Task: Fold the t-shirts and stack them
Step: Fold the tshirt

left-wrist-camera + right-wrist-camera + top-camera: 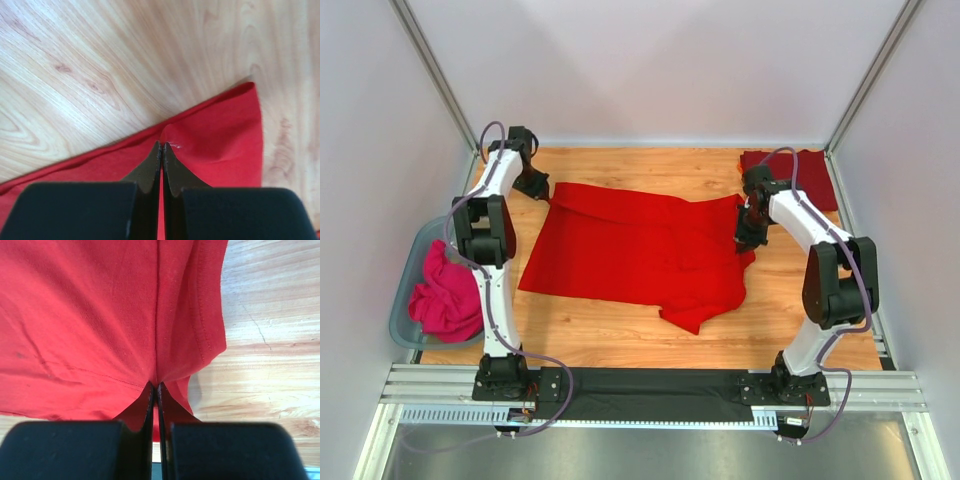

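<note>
A bright red t-shirt (630, 245) lies spread across the middle of the wooden table. My left gripper (535, 188) sits at its far left corner, shut on a pinch of the cloth (215, 130) that puckers up to the fingertips (161, 144). My right gripper (748, 238) is at the shirt's right edge, shut on a fold of the red cloth (100, 315) near a hemmed edge, and the fabric gathers at its tips (154, 385). A darker maroon t-shirt (805, 170) lies folded in the far right corner, behind the right arm.
A translucent bin (405, 290) hangs off the table's left side with a crumpled pink cloth (445, 295) in it. Bare wood (620, 335) shows in front of the shirt. White walls enclose the table on three sides.
</note>
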Motion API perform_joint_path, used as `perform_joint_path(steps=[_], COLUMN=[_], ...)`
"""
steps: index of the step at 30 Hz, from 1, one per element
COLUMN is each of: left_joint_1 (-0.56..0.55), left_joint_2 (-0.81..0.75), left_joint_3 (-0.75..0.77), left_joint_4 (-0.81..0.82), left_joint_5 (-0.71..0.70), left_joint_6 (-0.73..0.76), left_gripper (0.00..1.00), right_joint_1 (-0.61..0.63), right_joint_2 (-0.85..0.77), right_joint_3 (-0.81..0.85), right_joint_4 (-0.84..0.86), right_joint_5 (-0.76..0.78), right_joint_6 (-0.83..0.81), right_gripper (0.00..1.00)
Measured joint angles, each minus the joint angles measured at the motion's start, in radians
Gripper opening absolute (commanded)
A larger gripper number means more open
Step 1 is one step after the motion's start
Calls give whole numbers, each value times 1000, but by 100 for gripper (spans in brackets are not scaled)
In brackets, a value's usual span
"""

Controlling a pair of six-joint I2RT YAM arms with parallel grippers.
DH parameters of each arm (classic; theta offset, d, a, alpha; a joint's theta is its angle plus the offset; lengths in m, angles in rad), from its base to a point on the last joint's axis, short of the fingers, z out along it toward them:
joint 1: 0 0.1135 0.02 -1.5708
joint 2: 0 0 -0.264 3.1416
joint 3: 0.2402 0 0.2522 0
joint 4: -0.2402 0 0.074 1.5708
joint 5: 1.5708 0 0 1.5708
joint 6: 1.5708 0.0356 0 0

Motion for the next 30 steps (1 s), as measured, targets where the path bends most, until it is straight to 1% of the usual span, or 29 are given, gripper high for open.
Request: perform_joint_path(steps=[3,4,7,8,9,10,11,13,16,19,21,25,30], left_joint_1=[-8,-10,-16,-16,-18,-18,-19,-21,-23,-26,-35,-80,-135], left_joint_2=[20,24,27,27,27,27,27,28,29,26,16,-24,-60], left_joint_3=[0,0,0,0,0,0,2,24,85,140,143,82,-29], left_joint_4=[-9,-12,-23,-27,-32,-37,-45,-68,-94,-97,-96,-71,-2], left_joint_5=[-9,-11,-20,-24,-29,-34,-40,-55,-75,-98,-106,-85,-3], left_joint_6=[21,28,48,55,62,66,73,94,131,172,199,266,327], left_gripper=[8,16,27,29,30,33,34,37,39,40,40,40,41], right_joint_1=[0,-1,-1,-1,-3,-6,-10,-23,-43,-56,-61,-85,-138], right_joint_2=[-10,-12,-28,-33,-37,-38,-38,-37,-38,-46,-55,-81,-77], right_joint_3=[0,-3,-47,-67,-87,-104,-122,-152,-158,-155,-148,-148,-149], right_joint_4=[-4,-4,10,11,14,16,18,18,10,0,-15,-18,16], right_joint_5=[-14,-19,-31,-34,-35,-35,-34,-24,-2,28,41,40,13], right_joint_6=[-5,-7,-8,-8,-8,-7,-6,-3,5,19,33,66,77], right_gripper=[0,1,3,4,7,15,20,27,31,32,31,31,35])
